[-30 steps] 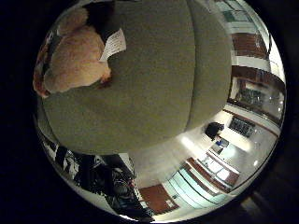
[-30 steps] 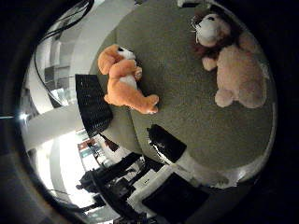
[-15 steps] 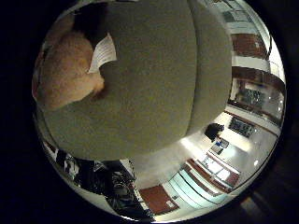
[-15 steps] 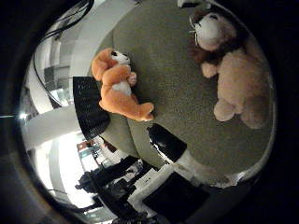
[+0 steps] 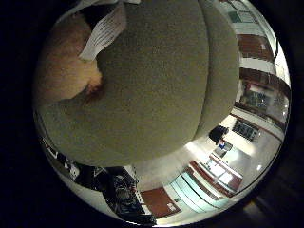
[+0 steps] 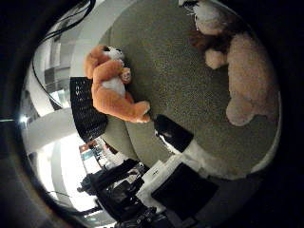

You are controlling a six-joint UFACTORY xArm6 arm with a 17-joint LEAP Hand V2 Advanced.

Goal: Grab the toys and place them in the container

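Observation:
A tan plush lion [image 6: 245,71] with a brown mane lies on the round grey-green table [image 6: 180,76]. In the little finger side view its tan body [image 5: 59,65] fills much of one side, with a white tag [image 5: 103,33] on it, so it is close to the palm. An orange and white plush animal [image 6: 109,84] lies near the table's edge, away from the lion. A black mesh container [image 6: 87,109] stands right beside the orange plush.
The black tip of my own white thumb shows at the table's edge near the orange plush. Beyond the edge, room furniture and floor [image 5: 204,157] show. A wide bare stretch of tabletop [image 5: 161,85] lies next to the lion.
Both views have shifted: the palm has come closer to the tan lion, which now looks larger. The toys themselves lie where they were.

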